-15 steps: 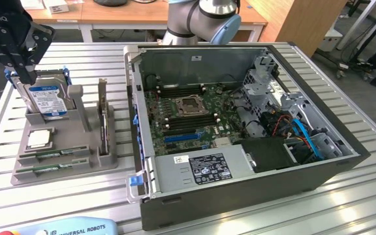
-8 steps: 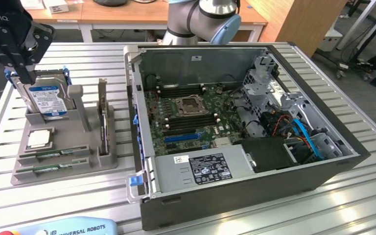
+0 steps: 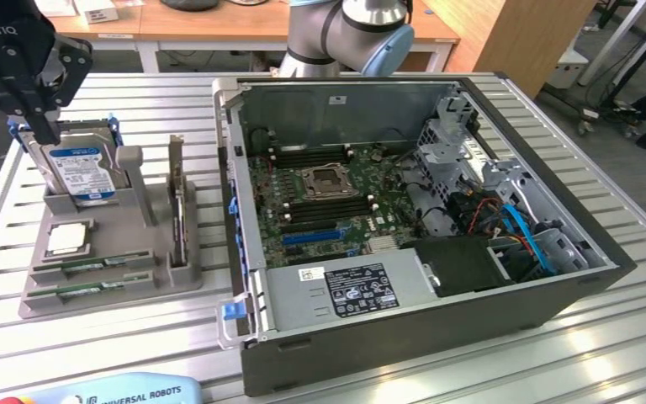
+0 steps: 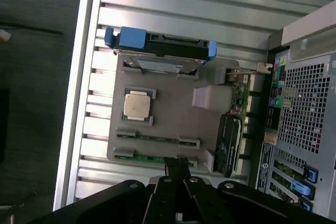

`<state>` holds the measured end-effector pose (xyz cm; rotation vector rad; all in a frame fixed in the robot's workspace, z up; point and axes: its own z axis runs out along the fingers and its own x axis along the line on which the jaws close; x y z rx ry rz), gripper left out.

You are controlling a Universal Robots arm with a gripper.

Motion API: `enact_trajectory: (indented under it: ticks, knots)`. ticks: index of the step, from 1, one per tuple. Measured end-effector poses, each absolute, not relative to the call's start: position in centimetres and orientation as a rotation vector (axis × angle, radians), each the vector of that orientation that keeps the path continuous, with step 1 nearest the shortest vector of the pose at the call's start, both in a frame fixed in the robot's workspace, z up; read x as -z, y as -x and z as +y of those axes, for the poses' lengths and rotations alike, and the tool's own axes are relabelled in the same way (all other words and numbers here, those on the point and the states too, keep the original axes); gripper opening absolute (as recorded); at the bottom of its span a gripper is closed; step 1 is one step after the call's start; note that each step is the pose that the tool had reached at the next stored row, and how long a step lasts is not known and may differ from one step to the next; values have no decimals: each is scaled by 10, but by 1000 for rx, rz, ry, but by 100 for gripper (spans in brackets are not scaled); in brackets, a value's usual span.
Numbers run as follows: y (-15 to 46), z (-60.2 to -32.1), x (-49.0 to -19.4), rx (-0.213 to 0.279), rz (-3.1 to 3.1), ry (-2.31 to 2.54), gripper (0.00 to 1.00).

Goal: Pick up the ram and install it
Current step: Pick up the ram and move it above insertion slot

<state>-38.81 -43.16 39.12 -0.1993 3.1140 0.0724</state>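
Two green ram sticks (image 3: 90, 267) (image 4: 157, 138) lie edge-up in slots at the near end of a grey holder (image 3: 121, 244) on the exterior view's left. The second stick (image 3: 82, 289) (image 4: 147, 157) sits just beside the first. My black gripper (image 3: 45, 130) hangs high above the holder, over the end of the standing hard drive, shut with nothing between its fingers. In the wrist view the gripper (image 4: 178, 167) points down at the holder's ram end, well above it. The open computer case (image 3: 592, 278) shows its motherboard (image 3: 335, 198) with dark memory slots.
In the holder stand a silver hard drive (image 3: 82, 172) (image 4: 157, 51) with blue clips, a square processor chip (image 3: 67, 238) (image 4: 137, 104) and an upright card (image 3: 175, 202) (image 4: 230, 142). A teach pendant (image 3: 110, 391) lies at the slatted table's front edge. The arm's base (image 3: 346, 34) rises behind the case.
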Motion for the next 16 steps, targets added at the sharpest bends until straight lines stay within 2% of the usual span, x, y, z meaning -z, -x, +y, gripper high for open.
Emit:
enact_trajectory:
  ticks: [16]
  knots:
    - [388,-432,-390,-76,3059,649,10]
